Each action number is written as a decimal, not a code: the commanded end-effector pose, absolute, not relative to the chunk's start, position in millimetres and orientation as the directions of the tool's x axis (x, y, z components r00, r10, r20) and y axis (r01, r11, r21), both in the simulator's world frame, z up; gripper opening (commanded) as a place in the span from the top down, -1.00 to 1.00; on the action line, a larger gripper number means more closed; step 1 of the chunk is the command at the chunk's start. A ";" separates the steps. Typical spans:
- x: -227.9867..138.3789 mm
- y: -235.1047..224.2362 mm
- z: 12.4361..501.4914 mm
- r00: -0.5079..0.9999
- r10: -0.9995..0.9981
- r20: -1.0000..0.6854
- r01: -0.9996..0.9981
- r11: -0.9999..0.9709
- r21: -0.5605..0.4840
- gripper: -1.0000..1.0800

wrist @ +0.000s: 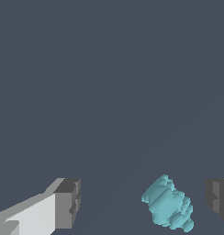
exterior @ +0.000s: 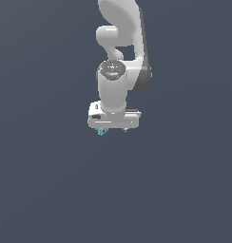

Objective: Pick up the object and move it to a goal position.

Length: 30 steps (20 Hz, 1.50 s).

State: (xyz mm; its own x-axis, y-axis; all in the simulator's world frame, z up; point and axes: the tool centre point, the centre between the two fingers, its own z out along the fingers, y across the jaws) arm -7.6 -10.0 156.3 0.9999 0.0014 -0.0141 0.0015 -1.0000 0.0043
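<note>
I count one robot arm (exterior: 119, 57) in the exterior view, white with a dark grey strip along its upper link, and it carries one gripper (exterior: 113, 130). In the wrist view I count two fingers on that gripper: one (wrist: 63, 204) with a white body and a grey pad, and a second (wrist: 218, 199) of which I see only the grey pad at the frame edge. I count one turquoise object (wrist: 168, 203), a single blocky, irregular piece, lying between the two fingers and nearer the second. The exterior view confirms one such object (exterior: 101, 131), just under the gripper. I count one flat grey-blue surface (exterior: 51, 190) under the arm.
</note>
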 end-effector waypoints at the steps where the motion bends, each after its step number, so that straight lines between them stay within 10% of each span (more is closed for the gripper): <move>1: -7.6 -10.0 156.3 1.000 0.001 -0.014 0.001 -1.000 0.004 -0.92; 30: -4.4 -33.5 164.7 1.000 0.012 0.008 0.012 -1.000 -0.004 -0.92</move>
State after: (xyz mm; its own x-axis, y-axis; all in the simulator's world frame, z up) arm -3.2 -32.4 165.9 1.0000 0.0017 0.0082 0.0017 -1.0000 -0.0041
